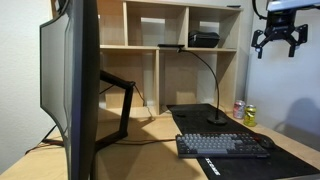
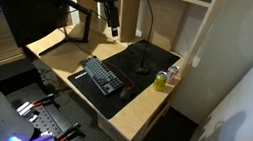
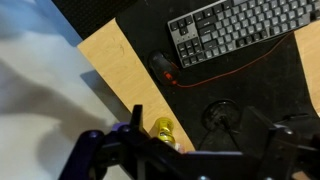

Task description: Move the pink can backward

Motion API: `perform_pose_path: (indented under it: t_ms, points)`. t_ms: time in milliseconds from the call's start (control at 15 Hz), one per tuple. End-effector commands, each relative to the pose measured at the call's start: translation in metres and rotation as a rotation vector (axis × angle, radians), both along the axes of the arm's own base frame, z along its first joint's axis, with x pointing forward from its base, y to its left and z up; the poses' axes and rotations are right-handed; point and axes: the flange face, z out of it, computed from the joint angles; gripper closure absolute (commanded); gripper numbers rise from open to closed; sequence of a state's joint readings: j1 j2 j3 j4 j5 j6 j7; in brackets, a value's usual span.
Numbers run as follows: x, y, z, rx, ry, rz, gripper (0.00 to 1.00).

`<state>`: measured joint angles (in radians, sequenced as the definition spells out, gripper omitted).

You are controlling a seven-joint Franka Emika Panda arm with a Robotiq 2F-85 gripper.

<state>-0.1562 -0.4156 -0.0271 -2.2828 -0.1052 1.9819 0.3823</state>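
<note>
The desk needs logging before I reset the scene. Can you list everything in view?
pink can: one, pink-red, near the desk's edge beside the other can
yellow-green can: one, yellow-green, next to the pink can
keyboard: one, dark, on the mat
mouse: one, black, on the mat beside the keyboard
gooseneck stand: one, black, round base on the mat; I cannot tell whether it is a lamp or a microphone
mat: one, black, covering part of the desk
monitor: one, dark, on an arm mount
box: one, black, on the shelf
shelf unit: one, light wood, behind the desk
desk: one, light wood
gripper: one, black, open, high above the desk
</note>
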Motion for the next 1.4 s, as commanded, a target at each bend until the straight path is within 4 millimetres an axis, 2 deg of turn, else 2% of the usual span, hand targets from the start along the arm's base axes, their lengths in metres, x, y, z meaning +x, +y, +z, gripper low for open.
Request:
perform_pose_path:
  t_ms: [0, 200, 400, 467, 733, 800, 867, 1133, 1200, 1333]
  points:
    - [0.020, -0.026, -0.028, 0.030, 0.047, -0.005, 0.00]
    - [0.027, -0.036, -0.047, 0.150, 0.036, -0.143, 0.00]
    - [0.029, -0.037, -0.060, 0.263, 0.070, -0.289, 0.00]
    - [0.025, -0.035, -0.056, 0.210, 0.053, -0.219, 0.00]
    - [0.026, -0.034, -0.058, 0.215, 0.056, -0.227, 0.00]
    - [0.023, -0.042, -0.040, 0.169, 0.017, -0.193, 0.00]
    - [0.023, -0.042, -0.038, 0.161, 0.022, -0.191, 0.00]
    - [0.016, -0.047, -0.023, 0.203, -0.073, -0.402, 0.00]
    - [0.071, -0.091, -0.035, 0.171, -0.089, -0.456, 0.00]
    - [0.089, -0.103, -0.019, 0.177, -0.130, -0.573, 0.00]
